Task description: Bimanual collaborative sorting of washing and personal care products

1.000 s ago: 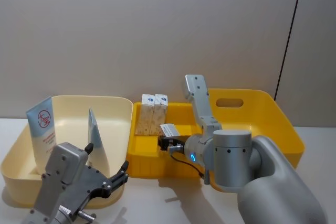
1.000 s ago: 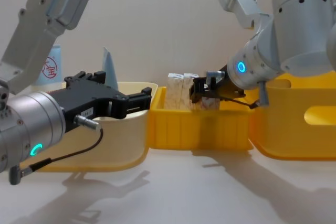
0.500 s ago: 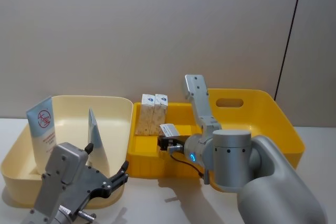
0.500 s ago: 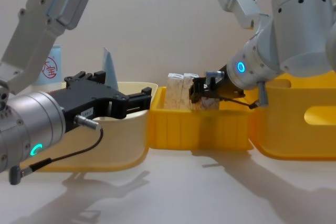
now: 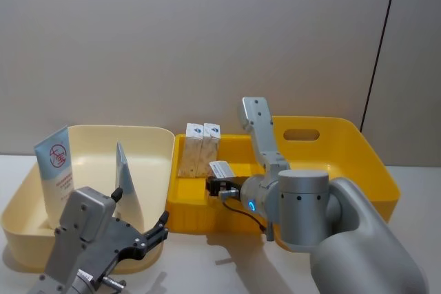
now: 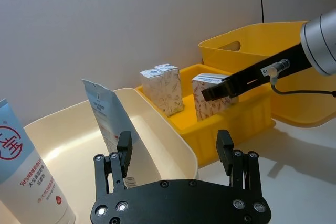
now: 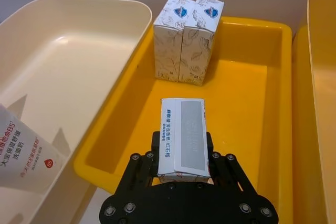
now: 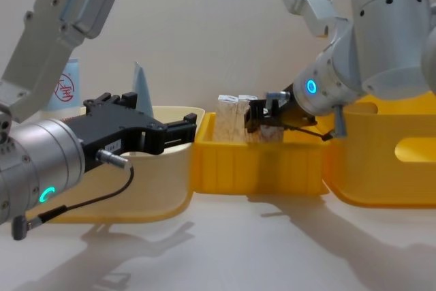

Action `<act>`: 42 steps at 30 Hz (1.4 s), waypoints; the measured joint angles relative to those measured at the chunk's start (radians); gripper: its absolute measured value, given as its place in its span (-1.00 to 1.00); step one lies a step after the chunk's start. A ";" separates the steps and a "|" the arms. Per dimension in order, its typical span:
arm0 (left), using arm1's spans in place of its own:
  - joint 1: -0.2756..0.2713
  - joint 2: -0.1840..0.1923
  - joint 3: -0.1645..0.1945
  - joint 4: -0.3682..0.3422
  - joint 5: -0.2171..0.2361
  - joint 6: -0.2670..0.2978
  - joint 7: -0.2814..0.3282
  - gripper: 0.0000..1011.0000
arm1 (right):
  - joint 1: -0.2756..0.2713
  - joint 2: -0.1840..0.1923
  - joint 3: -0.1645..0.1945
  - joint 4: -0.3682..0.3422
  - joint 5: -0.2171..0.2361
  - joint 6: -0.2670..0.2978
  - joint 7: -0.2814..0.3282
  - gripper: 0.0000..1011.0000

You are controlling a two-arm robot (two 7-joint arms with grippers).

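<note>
While the right pincer (image 7: pixel 182 145) is clamping a cream-white speckled carton (image 7: pixel 182 135) between its jaws, that carton is resting in the small yellow tub (image 7: pixel 247 23), on the floor as far as the chest view lets me judge. Its white labelled face is turning up toward the wrist camera. Its long side is running straight out ahead of the pincer, toward two matching cartons (image 7: pixel 186 40). Those two are standing upright and touching each other in the tub's far corner on the robot's left. Bare yellow floor is lying between the held carton and that pair, and the coming move is probably a lift up and a carry to the right. How steeply the carton is tilting I cannot tell.

Just left, the cream tub (image 5: pixel 103 129) is holding two pale-blue squeeze tubes, one (image 5: pixel 56 170) leaning at its left wall and another (image 5: pixel 126 184) standing edge-on nearer the middle. The left pincer (image 6: pixel 174 148) is hovering with its jaws spread wide and empty at that tub's near side, above the worktop (image 8: pixel 238 236). It is well apart from the cartons, so the right arm is clearly the nearer one for this placement. A larger yellow tub (image 5: pixel 324 120) is sitting to the right.
</note>
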 joint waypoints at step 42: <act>0.000 0.000 0.000 0.000 0.000 0.000 0.000 0.98 | 0.046 0.017 0.046 -0.261 -0.116 -0.164 -0.103 -0.19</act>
